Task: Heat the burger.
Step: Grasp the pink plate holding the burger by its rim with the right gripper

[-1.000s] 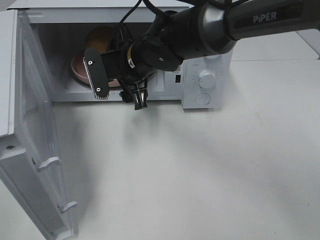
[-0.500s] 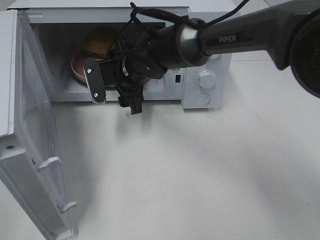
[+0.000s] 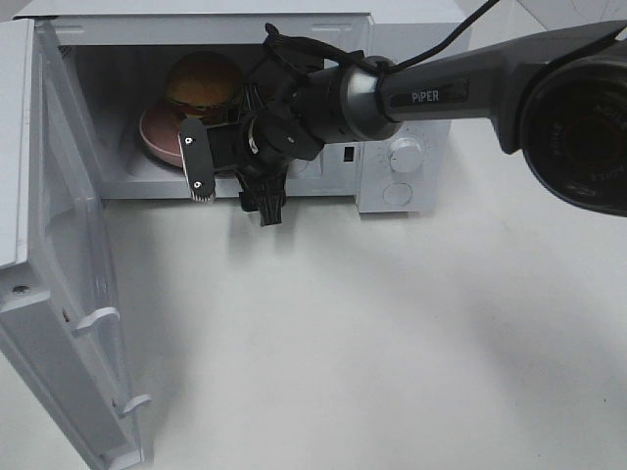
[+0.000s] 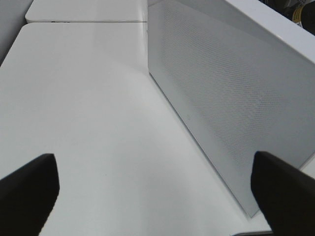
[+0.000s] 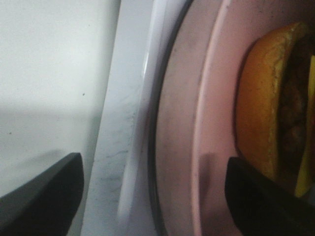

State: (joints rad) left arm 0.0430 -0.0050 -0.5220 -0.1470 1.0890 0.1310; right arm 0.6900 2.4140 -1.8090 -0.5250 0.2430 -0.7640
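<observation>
The burger (image 3: 201, 81) sits on its pink plate (image 3: 157, 132) inside the open microwave (image 3: 411, 117), just beyond the right gripper (image 3: 232, 183), jaws apart and empty. Only the left wrist view shows the left gripper (image 4: 157, 189), spread wide over the white table (image 4: 83, 123).

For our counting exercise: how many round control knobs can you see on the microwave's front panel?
2: the upper knob sits on the microwave's panel right of the cavity, the lower knob directly beneath it. The arm may hide other controls.
</observation>
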